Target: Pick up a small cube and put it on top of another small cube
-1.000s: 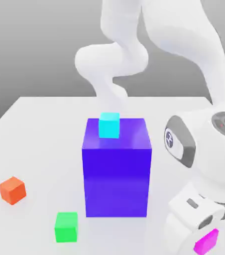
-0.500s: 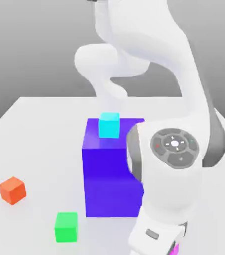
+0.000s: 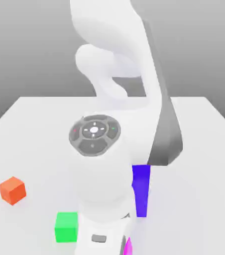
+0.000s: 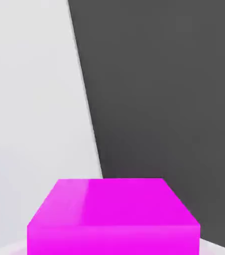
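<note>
- The small bright pink cube [image 4: 113, 216] is held pinched in the gripper, and a thin pink sliver [image 3: 128, 247] of it can be seen under the big white robot arm [image 3: 104, 164] in the exterior view.
- The gripper's jaws are pressed tight on the pink cube, as far as can be judged, though the jaws themselves are covered by the arm.
- The small bright green cube [image 3: 66, 226] is found on the white surface [image 3: 30, 129], just beside the arm, on the exterior view's left of the pink cube.
- The pink cube is not yet placed over the green cube.
- The pink cube could be set down off-centre, and then it would tip and fall off the green cube.
- The green cube could be bumped and pushed away if the pink cube is brought in too low.
- Most of the tall blue-violet block [image 3: 141, 189] is hidden behind the arm.
- A small orange cube [image 3: 12, 190] is seen well apart from the green cube.
</note>
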Action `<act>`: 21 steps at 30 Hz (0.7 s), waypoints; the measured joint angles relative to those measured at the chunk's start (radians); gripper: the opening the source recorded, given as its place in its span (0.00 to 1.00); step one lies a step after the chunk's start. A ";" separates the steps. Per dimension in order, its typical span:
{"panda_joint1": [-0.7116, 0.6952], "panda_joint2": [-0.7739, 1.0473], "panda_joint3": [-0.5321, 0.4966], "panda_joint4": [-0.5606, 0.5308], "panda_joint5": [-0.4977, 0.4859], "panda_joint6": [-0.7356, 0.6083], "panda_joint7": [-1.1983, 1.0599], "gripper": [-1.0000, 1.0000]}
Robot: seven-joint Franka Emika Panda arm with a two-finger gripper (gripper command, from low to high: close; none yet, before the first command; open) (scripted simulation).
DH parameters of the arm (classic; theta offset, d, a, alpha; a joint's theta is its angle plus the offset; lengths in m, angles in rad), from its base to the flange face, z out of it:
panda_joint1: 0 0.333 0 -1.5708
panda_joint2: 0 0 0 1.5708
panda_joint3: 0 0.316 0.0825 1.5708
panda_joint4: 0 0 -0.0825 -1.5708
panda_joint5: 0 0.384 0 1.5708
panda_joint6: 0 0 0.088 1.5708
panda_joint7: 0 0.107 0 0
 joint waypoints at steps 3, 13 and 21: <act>-0.044 -0.015 0.005 0.009 -0.001 -0.005 -0.114 0.00; -0.135 -0.033 0.011 -0.063 -0.022 -0.015 -0.337 0.00; -0.186 -0.065 0.020 -0.162 -0.030 -0.003 -0.472 0.00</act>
